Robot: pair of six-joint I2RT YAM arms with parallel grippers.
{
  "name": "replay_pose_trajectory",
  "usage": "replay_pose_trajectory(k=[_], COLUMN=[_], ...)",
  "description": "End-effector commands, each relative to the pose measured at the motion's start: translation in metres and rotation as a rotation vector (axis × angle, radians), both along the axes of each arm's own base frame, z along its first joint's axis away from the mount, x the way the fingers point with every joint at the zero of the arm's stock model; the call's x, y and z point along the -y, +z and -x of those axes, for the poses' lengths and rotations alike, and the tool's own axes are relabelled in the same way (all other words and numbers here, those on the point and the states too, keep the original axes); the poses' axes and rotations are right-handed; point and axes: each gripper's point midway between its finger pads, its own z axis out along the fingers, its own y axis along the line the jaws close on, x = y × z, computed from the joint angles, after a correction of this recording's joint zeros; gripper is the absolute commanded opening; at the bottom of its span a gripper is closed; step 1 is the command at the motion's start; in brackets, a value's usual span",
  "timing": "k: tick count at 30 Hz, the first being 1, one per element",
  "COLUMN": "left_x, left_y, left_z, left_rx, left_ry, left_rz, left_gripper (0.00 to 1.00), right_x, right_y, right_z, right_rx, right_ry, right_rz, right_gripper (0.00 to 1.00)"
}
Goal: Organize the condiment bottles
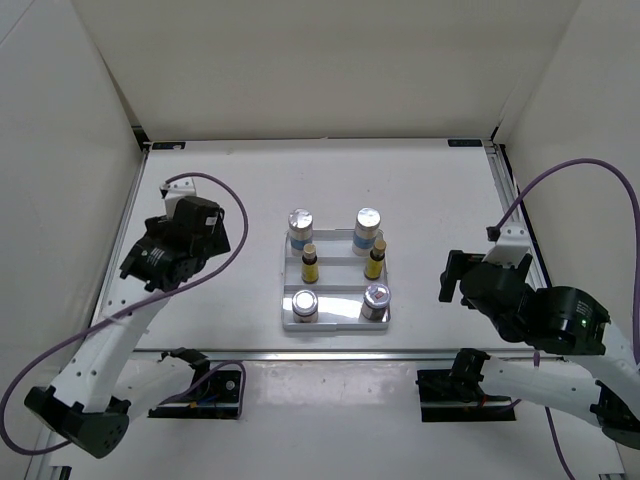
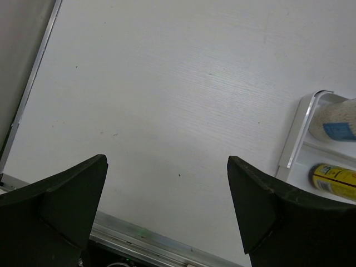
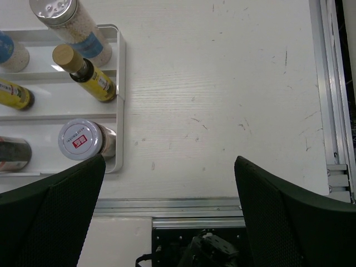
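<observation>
Six condiment bottles stand in a white stepped tray (image 1: 335, 323) at the table's middle. Two white bottles with blue labels (image 1: 301, 226) (image 1: 368, 226) are in the back row. Two slim yellow ones (image 1: 310, 264) (image 1: 375, 260) are in the middle row, and two squat silver-lidded jars (image 1: 305, 304) (image 1: 376, 300) in front. My left gripper (image 1: 150, 265) (image 2: 167, 161) is open and empty over bare table left of the tray. My right gripper (image 1: 450, 277) (image 3: 169, 161) is open and empty right of the tray. The right wrist view shows the right-hand jar (image 3: 83, 139), yellow bottle (image 3: 92, 72) and white bottle (image 3: 72, 25).
An aluminium rail (image 1: 330, 352) runs along the near table edge, and another (image 1: 510, 210) along the right side. White walls enclose the left, back and right. Purple cables loop beside both arms. The tray's rim (image 2: 297, 128) shows at the right of the left wrist view.
</observation>
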Motion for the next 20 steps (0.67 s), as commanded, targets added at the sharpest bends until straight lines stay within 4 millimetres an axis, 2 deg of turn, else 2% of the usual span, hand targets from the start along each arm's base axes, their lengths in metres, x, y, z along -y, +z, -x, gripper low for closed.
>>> replay_pose_trajectory(k=[1, 5, 11, 15, 16, 18, 19, 20], left_x=[-0.007, -0.01, -0.014, -0.02, -0.021, -0.021, -0.02, -0.019], left_y=[0.014, 0.017, 0.01, 0.022, 0.031, 0.029, 0.037, 0.026], left_z=[0.007, 0.008, 0.005, 0.009, 0.011, 0.014, 0.012, 0.012], left_rx=[0.077, 0.095, 0.071, 0.118, 0.16, 0.172, 0.231, 0.225], left_ry=[0.032, 0.047, 0.07, 0.087, 0.088, 0.062, 0.064, 0.056], left_rz=[0.037, 0.04, -0.001, 0.005, 0.027, 0.02, 0.051, 0.055], left_gripper=[1.0, 1.0, 1.0, 1.0, 1.0, 1.0, 1.0, 1.0], right_x=[0.018, 0.017, 0.016, 0.018, 0.018, 0.017, 0.015, 0.011], right_y=[-0.005, -0.006, -0.007, -0.006, -0.006, -0.009, -0.008, -0.008], right_z=[0.003, 0.002, 0.002, 0.003, 0.003, 0.003, 0.003, 0.0], right_rx=[0.001, -0.003, -0.003, 0.006, 0.006, 0.002, 0.006, 0.004], right_ry=[-0.03, -0.03, -0.025, -0.025, -0.025, -0.016, -0.016, -0.005], right_rz=[0.058, 0.067, 0.074, 0.056, 0.056, 0.065, 0.056, 0.081], right_gripper=[1.0, 1.0, 1.0, 1.0, 1.0, 1.0, 1.0, 1.0])
